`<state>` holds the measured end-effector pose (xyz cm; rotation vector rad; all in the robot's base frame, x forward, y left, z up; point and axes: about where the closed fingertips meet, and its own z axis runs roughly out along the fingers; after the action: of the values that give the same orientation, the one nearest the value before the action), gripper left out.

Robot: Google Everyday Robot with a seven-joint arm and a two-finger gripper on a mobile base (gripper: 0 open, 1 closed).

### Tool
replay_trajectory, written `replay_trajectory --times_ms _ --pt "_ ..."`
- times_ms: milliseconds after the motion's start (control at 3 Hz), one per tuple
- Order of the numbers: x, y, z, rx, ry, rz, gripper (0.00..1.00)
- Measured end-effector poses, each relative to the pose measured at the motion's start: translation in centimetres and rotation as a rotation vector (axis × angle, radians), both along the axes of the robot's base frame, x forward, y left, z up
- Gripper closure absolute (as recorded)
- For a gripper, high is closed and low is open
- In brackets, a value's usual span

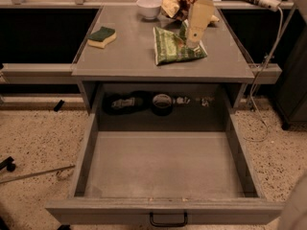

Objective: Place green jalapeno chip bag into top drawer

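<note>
The green jalapeno chip bag (175, 47) lies flat on the grey counter top (129, 56), right of centre, its top end to the rear. My gripper (192, 38) hangs from the upper right, its cream-coloured fingers pointing down over the bag's rear right part, well above it. The top drawer (165, 164) is pulled wide open below the counter. Its flat grey bottom is bare, and its black handle (168, 220) shows at the front edge.
A green-and-yellow sponge (101, 36) lies at the counter's left. A white bowl (149, 7) and a brown-and-yellow snack bag (175, 5) sit at the rear. Dark items (144, 102) lie in the recess behind the drawer. A cable (261, 75) hangs at the right.
</note>
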<state>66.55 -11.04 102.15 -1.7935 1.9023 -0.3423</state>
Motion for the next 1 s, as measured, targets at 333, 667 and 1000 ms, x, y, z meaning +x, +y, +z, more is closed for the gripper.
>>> replay_trajectory --times_ms 333,667,1000 --pt "4.6 1.2 -3.5 0.023 0.034 0.019 0.00" --pt "8.7 2.6 -7.4 0.029 0.079 0.041 0.00" --pt "12.1 2.6 -10.6 0.060 0.110 0.007 0.00"
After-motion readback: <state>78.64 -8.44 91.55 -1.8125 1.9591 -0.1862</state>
